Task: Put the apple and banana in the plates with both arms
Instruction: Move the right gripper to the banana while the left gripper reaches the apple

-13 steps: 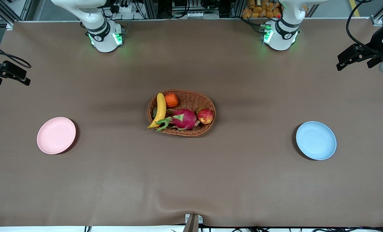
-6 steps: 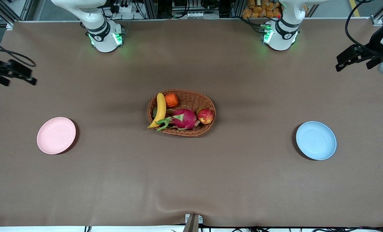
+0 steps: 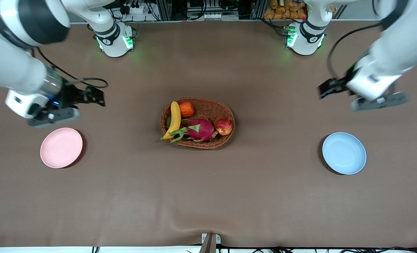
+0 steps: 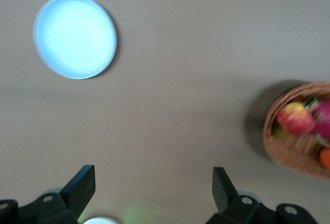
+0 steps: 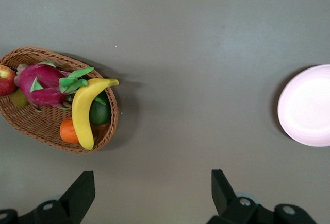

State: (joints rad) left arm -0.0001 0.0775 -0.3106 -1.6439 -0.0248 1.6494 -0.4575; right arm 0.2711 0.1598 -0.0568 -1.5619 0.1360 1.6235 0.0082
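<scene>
The red apple point(image 3: 224, 126) and the yellow banana point(image 3: 174, 120) lie in a brown wicker basket point(image 3: 208, 102) at the middle of the table. The pink plate point(image 3: 61, 147) sits toward the right arm's end and the blue plate point(image 3: 344, 153) toward the left arm's end; both hold nothing. My right gripper point(image 3: 94, 97) hangs open and empty over bare table between the pink plate and the basket; its wrist view point(image 5: 153, 183) shows the banana point(image 5: 85, 110). My left gripper point(image 3: 329, 87) hangs open and empty over bare table near the blue plate; its wrist view point(image 4: 153, 180) shows the apple point(image 4: 295, 119).
The basket also holds a magenta dragon fruit point(image 3: 199, 129), a ridged orange fruit point(image 3: 186, 109) and a green fruit point(image 5: 99, 112) under the banana. The arm bases stand along the table edge farthest from the front camera. A brown cloth covers the table.
Both arms have swung in from the table's ends toward the middle. The fruit, basket and plates have not moved.
</scene>
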